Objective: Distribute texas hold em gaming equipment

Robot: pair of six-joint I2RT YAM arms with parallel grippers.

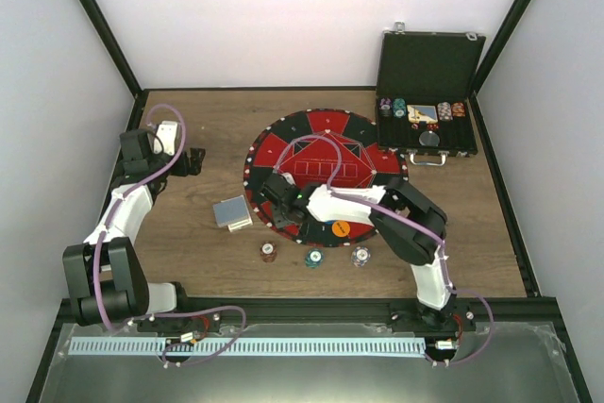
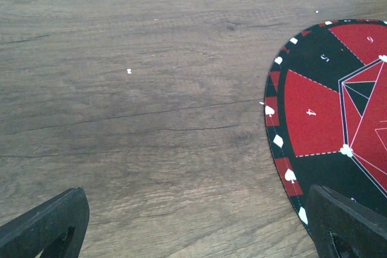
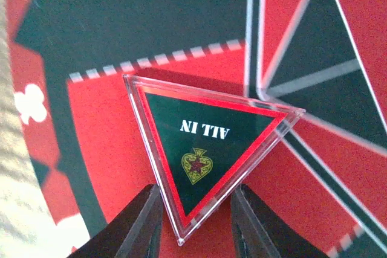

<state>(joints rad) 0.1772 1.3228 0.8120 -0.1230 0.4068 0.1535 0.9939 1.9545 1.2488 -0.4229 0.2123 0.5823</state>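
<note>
Black and red under clear plastic: treat marker point(image 3: 208, 143) as slick and thin. Lying on mat point(image 1: 293, 129), near-left part, narrow tip between right gripper point(image 3: 193, 203) fingers point(image 3: 136, 225), pads at or almost at its slanted edges; cannot tell whether truly clamped. Squeeze gently and squarely to avoid squirting the tip out from between the pads; reach further up the triangle if slipping. Lift straight up before carrying, staying clear of orange button point(image 1: 340, 228) at mat's near edge and chips point(image 1: 313, 257) just off that edge. Leave cards point(image 1: 231, 211) left of mat alone. Left gripper point(image 1: 192, 159), spread wide and empty over bare wood left of mat: leave parked.
</note>
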